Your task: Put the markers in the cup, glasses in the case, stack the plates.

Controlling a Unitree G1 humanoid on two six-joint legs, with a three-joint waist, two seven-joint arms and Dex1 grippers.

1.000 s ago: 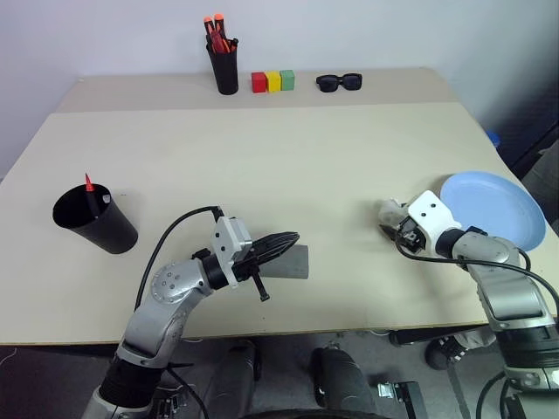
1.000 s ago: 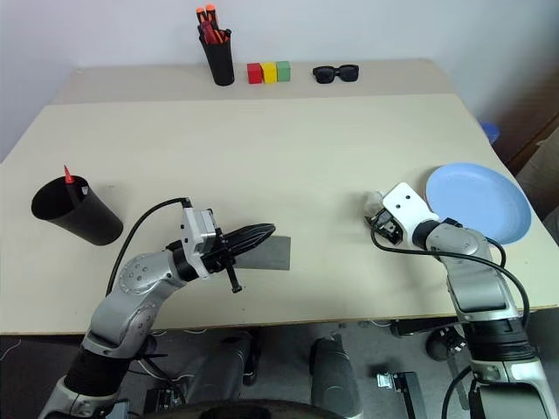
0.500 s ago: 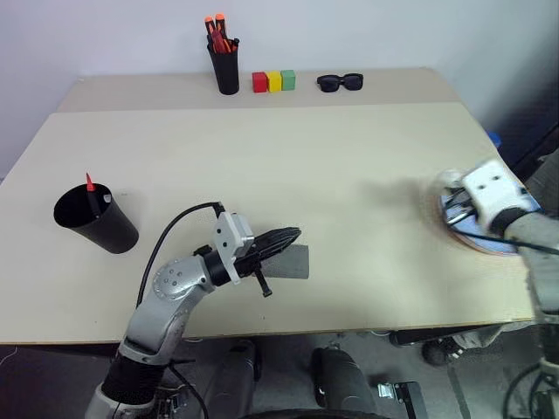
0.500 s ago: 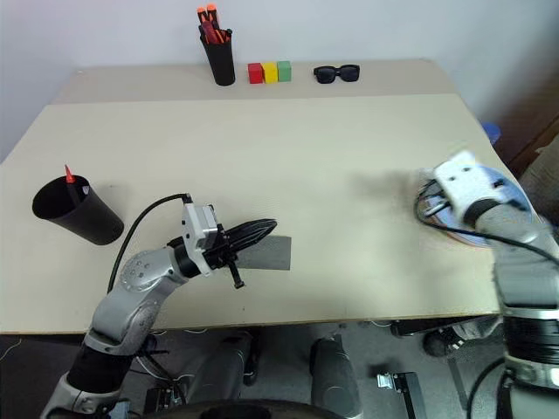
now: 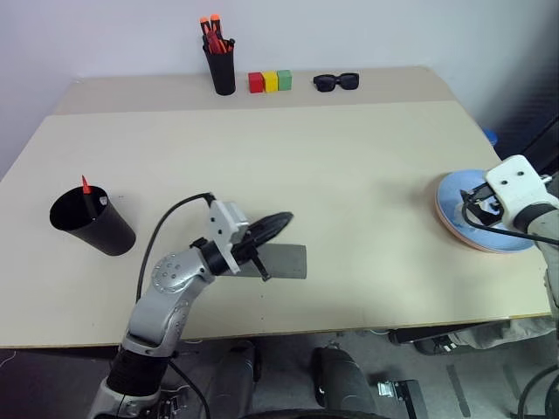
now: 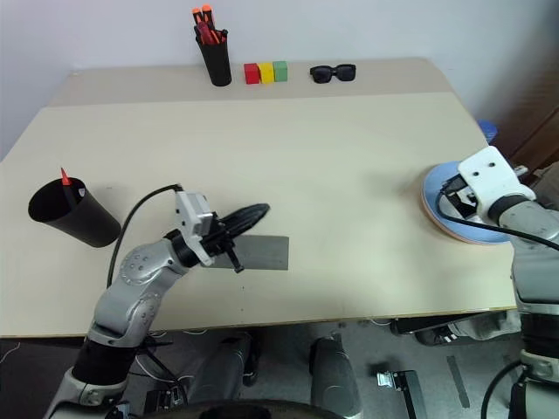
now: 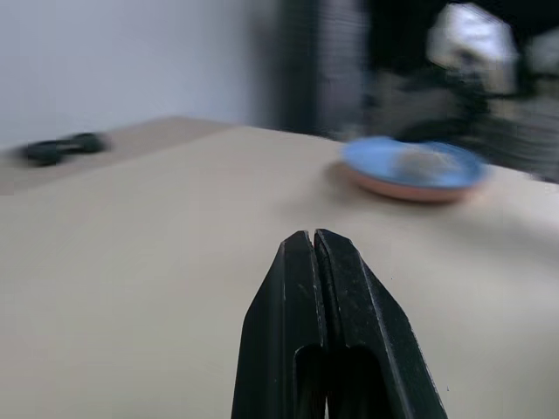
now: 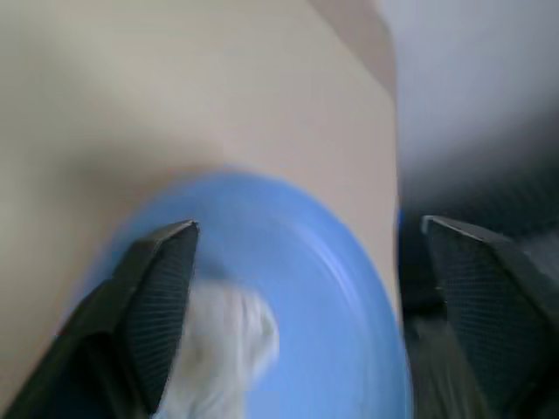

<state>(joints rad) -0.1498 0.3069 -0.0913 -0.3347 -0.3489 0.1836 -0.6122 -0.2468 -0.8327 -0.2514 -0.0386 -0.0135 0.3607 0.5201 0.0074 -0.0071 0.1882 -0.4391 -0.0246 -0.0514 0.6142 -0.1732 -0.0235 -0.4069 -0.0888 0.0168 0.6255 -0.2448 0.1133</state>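
Two plates stacked at 3 o'clock on surface (image 5: 349, 175): blue plate (image 5: 458, 202) on top of pink plate (image 5: 472, 243), pink rim just showing underneath. R gripper (image 8: 306, 288) hovers over blue plate, jaws wide apart, empty. Whitish blob on the blue, can't ID. L gripper (image 7: 316, 249) w/ jaws closed, empty, above grey case (image 5: 284, 261) at 6 o'clock. Case lid shut. Black cup (image 5: 92, 223) at 9 o'clock, red marker (image 5: 87, 188) standing inside.

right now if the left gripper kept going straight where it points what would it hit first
Probably nothing close: the shut left gripper points over bare table to the left of the stacked plates, blue on pink. Whatever is past the far right table edge seems the first thing in line, though depth is hard to judge.
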